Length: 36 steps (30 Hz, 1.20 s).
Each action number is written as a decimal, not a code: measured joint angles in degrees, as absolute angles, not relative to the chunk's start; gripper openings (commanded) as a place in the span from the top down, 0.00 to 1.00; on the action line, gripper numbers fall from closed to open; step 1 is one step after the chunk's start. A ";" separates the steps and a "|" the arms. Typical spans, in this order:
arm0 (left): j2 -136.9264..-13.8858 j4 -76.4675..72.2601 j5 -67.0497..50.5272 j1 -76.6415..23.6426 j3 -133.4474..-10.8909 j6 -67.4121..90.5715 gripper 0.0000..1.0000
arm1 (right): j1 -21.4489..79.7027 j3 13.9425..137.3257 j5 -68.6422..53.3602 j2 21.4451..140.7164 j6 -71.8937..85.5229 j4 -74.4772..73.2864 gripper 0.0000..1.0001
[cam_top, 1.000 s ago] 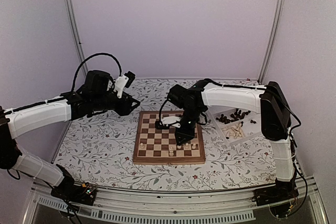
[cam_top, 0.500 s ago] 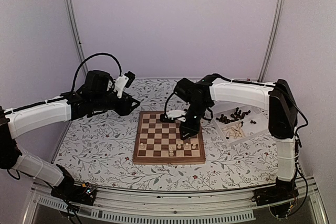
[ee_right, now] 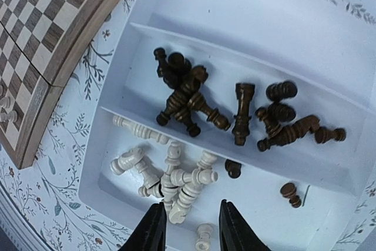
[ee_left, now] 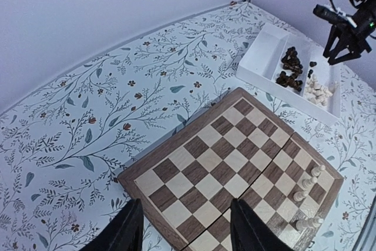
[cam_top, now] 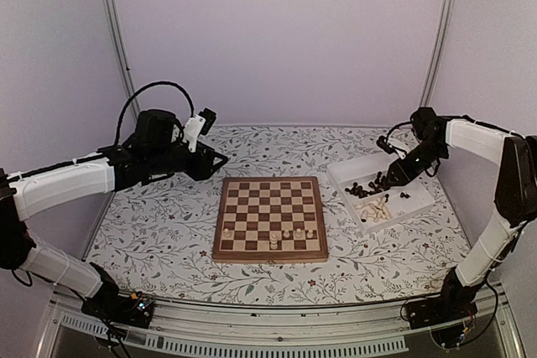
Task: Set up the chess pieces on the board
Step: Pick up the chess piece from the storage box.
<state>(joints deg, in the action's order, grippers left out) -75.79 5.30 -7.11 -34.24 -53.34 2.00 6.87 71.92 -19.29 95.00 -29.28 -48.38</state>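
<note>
The board (cam_top: 268,255) lies mid-table, with a few cream chess pieces (cam_top: 286,234) standing on its near right squares. My right gripper (cam_top: 394,175) is open and empty, hovering over the white tray (cam_top: 346,168). In the right wrist view my right gripper (ee_right: 191,231) is just above a heap of cream pieces (ee_right: 176,176), with dark pieces (ee_right: 194,95) in the compartment beyond. My left gripper (cam_top: 220,161) is open and empty, held high beyond the board's far left corner. In the left wrist view my left gripper (ee_left: 185,234) looks down on the board (ee_left: 235,163).
The tray has partitions. Two dark pieces (ee_right: 292,194) lie loose in the cream compartment. The board's corner (ee_right: 88,4) is close to the tray's left side. The floral tablecloth (cam_top: 151,224) covers the table. Walls and metal posts (cam_top: 113,31) enclose the back and sides.
My right gripper has lifted off the board's near right squares and swung right to above the tray. My left arm has barely moved.
</note>
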 measured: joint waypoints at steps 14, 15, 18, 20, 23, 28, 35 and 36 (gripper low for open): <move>-78.08 6.66 -6.90 -36.23 -59.68 5.63 0.48 | 3.68 64.14 -20.05 95.20 -28.64 -51.03 0.56; -78.54 6.79 -6.90 -36.23 -59.94 5.63 0.48 | 3.68 63.79 -19.46 95.20 -28.93 -51.48 0.55; -80.25 7.49 -6.90 -36.23 -60.88 5.61 0.48 | 3.68 63.59 -17.37 95.39 -29.41 -52.07 0.55; -80.75 7.90 -6.90 -36.23 -61.12 5.61 0.48 | 3.68 63.57 -16.27 95.55 -29.43 -52.05 0.56; -81.17 8.58 -6.92 -36.23 -61.52 5.56 0.48 | 3.68 63.57 -14.85 96.14 -29.50 -52.07 0.56; -81.62 8.93 -6.90 -36.23 -62.22 5.15 0.48 | 3.68 63.53 -12.56 97.49 -29.61 -52.12 0.59; -81.71 9.02 -6.85 -36.23 -62.33 4.47 0.48 | 3.68 63.51 -10.35 98.26 -29.61 -52.27 0.67; -81.71 9.06 -6.85 -36.23 -62.33 4.45 0.48 | 3.68 63.51 -10.24 98.56 -29.61 -52.27 0.68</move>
<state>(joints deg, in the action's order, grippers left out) -81.71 9.06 -6.85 -36.23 -62.33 4.45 3.68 63.51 -10.24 98.56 -29.61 -52.27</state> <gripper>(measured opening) 0.523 0.343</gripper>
